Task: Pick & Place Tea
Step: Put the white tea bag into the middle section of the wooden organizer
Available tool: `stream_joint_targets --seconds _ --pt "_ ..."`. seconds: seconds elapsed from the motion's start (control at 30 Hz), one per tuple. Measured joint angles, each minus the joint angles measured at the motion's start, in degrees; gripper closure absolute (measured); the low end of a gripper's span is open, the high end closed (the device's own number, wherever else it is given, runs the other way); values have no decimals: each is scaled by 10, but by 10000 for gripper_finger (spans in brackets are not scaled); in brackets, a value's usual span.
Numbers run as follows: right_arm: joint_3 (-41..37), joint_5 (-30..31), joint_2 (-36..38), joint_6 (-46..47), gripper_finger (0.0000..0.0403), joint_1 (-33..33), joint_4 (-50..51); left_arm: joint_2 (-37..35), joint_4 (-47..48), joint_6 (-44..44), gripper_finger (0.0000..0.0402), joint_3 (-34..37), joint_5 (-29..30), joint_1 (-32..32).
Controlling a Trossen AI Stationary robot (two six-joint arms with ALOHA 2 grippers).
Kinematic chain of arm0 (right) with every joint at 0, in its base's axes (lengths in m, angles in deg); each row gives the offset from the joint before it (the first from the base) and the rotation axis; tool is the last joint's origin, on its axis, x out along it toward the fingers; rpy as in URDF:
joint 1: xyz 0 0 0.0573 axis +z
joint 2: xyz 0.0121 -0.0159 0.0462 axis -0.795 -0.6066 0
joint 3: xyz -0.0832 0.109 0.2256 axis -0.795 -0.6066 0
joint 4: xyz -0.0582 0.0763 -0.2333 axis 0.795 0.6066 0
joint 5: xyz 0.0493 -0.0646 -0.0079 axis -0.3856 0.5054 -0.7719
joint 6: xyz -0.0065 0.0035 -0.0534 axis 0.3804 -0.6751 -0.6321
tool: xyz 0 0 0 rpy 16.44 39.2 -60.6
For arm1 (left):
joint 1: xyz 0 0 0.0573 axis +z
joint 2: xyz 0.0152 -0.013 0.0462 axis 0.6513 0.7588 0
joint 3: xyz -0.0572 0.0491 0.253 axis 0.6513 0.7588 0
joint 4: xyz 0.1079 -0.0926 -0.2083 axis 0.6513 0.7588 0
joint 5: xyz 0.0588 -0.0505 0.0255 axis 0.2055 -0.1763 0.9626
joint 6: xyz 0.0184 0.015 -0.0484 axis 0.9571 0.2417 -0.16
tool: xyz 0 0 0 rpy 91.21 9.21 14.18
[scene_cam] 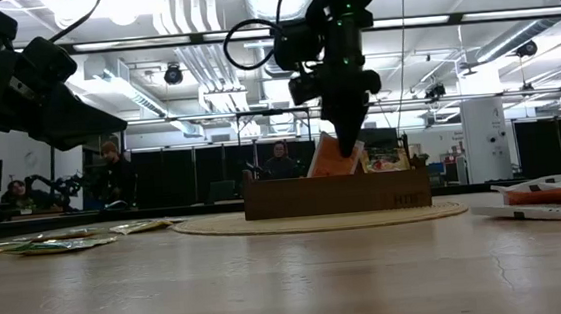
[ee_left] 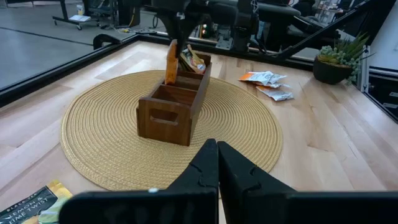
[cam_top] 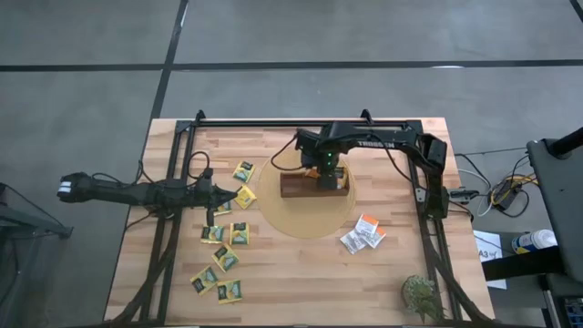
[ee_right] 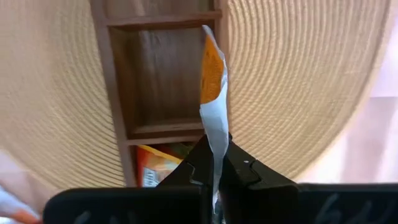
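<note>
Eight yellow-green packets (cam_top: pixel 223 258) lie loose at the table's left — the sorting is far from finished.

The left gripper (cam_top: pixel 221 195) hovers beside them, its fingers pressed together on nothing. At centre, the right gripper (cam_top: pixel 326 173) pinches an orange-and-white packet (ee_right: pixel 212 93) above the middle compartment of the wooden tray (cam_top: pixel 293 189) on the round woven mat (cam_top: pixel 273 214); only the end compartment holds tea yet. Farther right, a small pile of white and orange packets (cam_top: pixel 363 234) waits — most of the job remains, by the look of it.
</note>
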Motion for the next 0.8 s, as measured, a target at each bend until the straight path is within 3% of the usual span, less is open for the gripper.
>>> stream_joint_targets --seconds 0.13,0.8 --pt "0 23 0 -13 394 6 -1 0 0 0 402 0 0 0" --pt "0 28 0 -11 394 7 -7 0 0 0 402 0 0 0"
